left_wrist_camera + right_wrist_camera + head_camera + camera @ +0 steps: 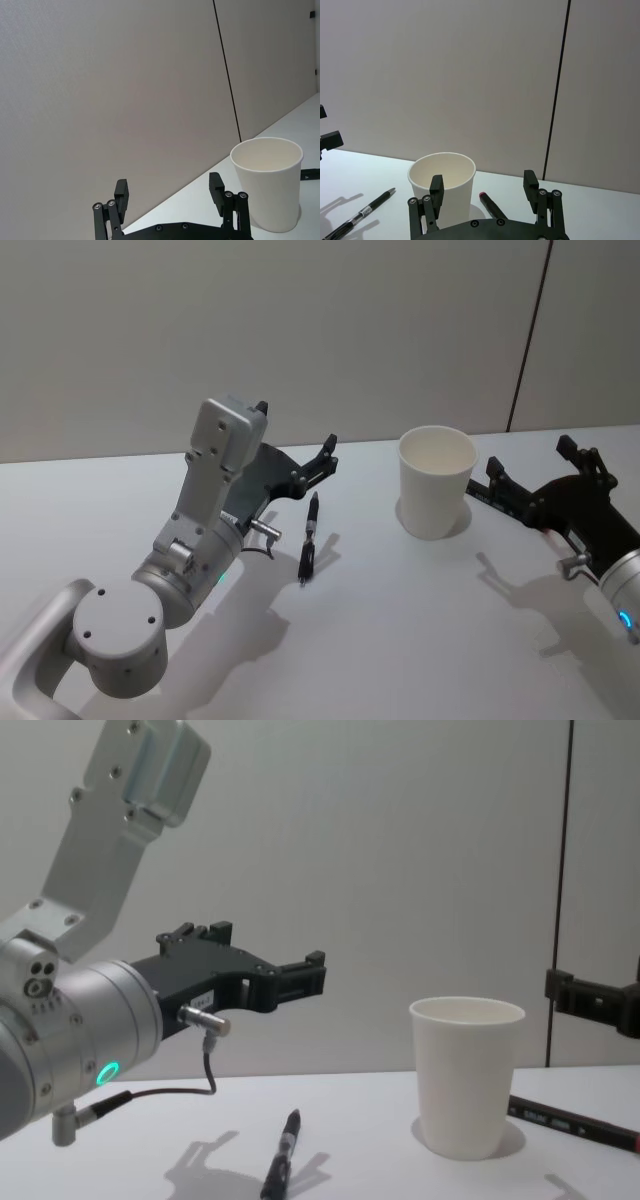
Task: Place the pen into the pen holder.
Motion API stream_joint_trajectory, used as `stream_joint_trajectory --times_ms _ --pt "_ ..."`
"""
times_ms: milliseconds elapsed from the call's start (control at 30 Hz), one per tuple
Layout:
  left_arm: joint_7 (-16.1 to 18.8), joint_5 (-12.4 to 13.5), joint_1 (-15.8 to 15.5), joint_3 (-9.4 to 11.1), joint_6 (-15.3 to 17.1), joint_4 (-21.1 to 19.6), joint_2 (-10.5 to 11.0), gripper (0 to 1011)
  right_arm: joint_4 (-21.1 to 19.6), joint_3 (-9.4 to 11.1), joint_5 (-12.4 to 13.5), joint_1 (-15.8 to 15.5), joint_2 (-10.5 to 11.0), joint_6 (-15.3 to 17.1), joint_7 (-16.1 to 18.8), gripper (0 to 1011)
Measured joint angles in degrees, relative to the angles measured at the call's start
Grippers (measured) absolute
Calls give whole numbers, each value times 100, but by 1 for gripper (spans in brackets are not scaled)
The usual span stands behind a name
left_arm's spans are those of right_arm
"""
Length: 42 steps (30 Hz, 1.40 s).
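Two hands, both empty with fingers apart

Head view: left hand (296, 427) hangs above the desk (400, 640). Pen (310, 538) lies flat just below and ahead of its fingertips. Pen holder (437, 480) stands upright further out to that hand's right, with right hand (530, 458) just beyond it

Left wrist view: left hand (169, 190) spread, aimed level at the wall (125, 90), pen holder (267, 185) ahead and off to one side

Right wrist view: right hand (483, 182) spread, pen holder (452, 177) close ahead of one finger, pen (367, 210) to the left of it. A second dark stick (490, 202) with a red end lies by the pen holder

Chest view: left hand (265, 955) well above pen (282, 1160), pen holder (467, 1075) off to its right

Step looks like the reach for the pen. Best done by pitching the wrist down, setting fingers across the barrel mid-length, pinching, lifting, then dropping it in tip-first. The light pen holder may tip if bumped
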Motion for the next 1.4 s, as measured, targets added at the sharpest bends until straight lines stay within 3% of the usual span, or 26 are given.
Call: stream_joint_trajectory --times_ms 1400 --pt "0 0 0 0 0 0 0 1001 0 6 0 2 8 1 13 1002"
